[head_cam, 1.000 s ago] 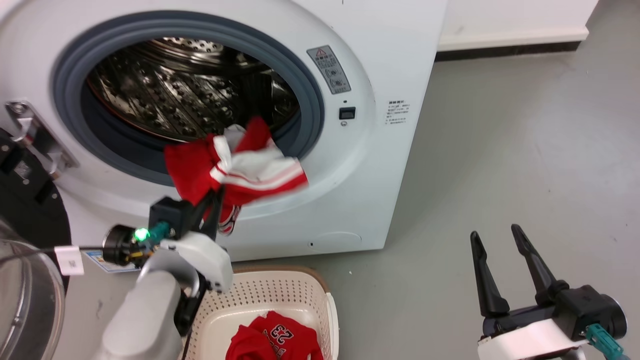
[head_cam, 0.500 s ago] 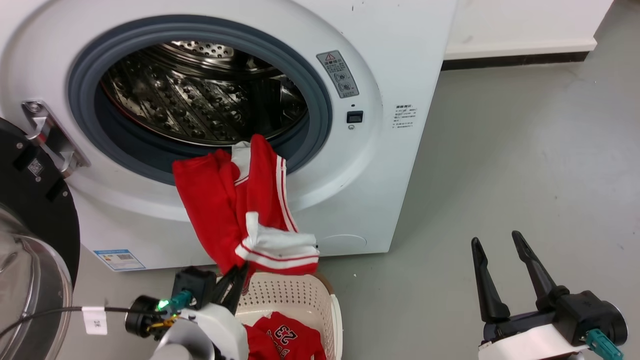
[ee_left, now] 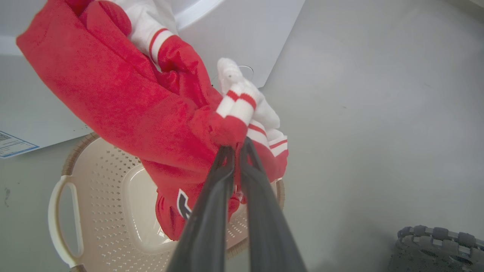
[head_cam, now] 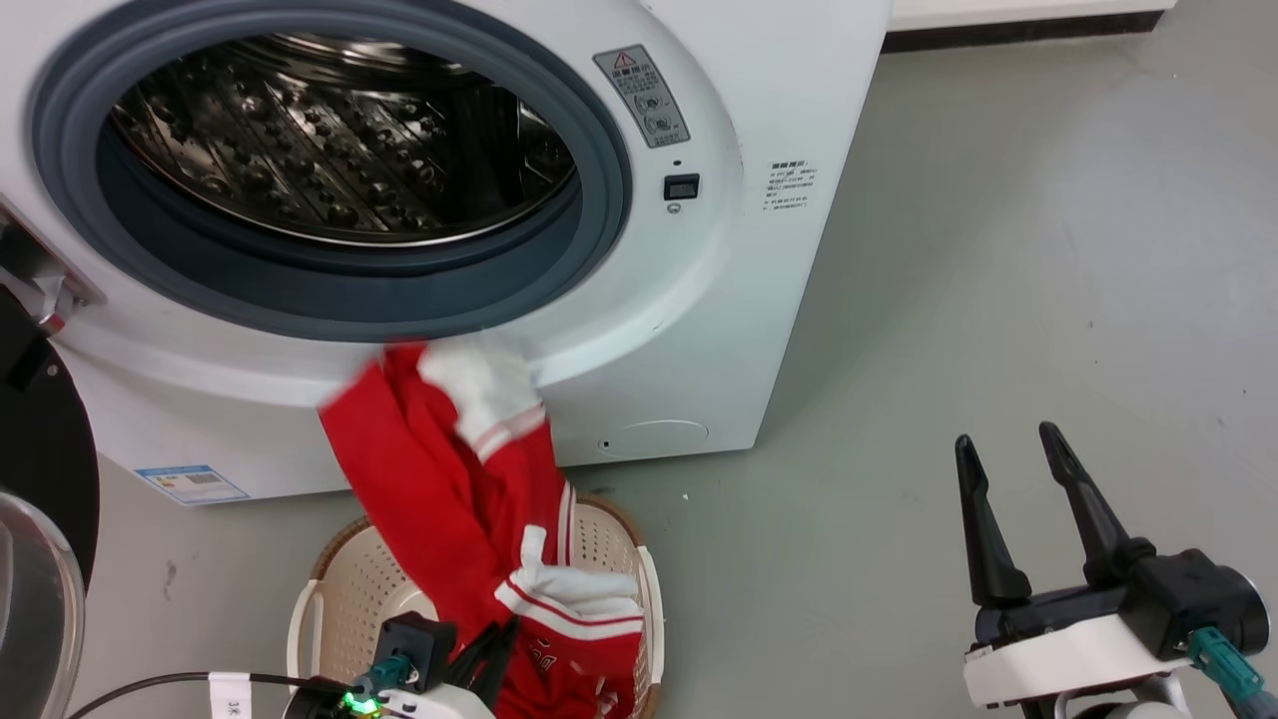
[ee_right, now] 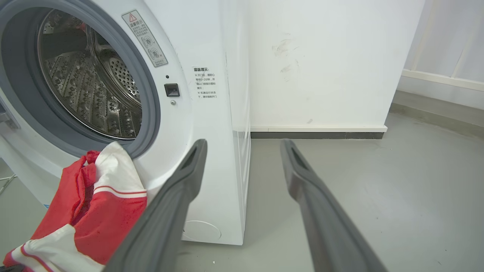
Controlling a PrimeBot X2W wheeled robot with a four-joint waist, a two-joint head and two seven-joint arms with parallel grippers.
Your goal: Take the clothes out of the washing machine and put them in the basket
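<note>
Washing machine [head_cam: 719, 300]: far left, port open, door [head_cam: 40, 459] swung out to the left. The drum [head_cam: 329, 150] shows bare steel as far as the head view reaches, with no cloth seen inside. Judgement: unloading is near its end.

Basket [head_cam: 344, 599]: on the floor [head_cam: 998, 250], on the near side of the machine and directly under the port. There, a garment pulled out drops into it with little travel.

Red top [head_cam: 419, 489]: outside the drum. Its upper end is blurred just below the port lip, so contact with the front panel cannot be told. Its lower end, with the white striped cuff, hangs into the basket.

Jersey [ee_left: 177, 206]: lies in the basket under the top, with part of a white print visible.

Left tool [ee_left: 236, 145]: clenched on a fold of the red top beside the cuff, low over the basket's right half. It is held low, probably so the cloth piles inside the rim rather than over it. Judgement: letting go comes next; the risk is the trailing upper end draping outside the rim.

Right tool [head_cam: 1006, 437]: released, fingers spread, empty. It is well apart to the right over the floor, clear of the left arm's path.
</note>
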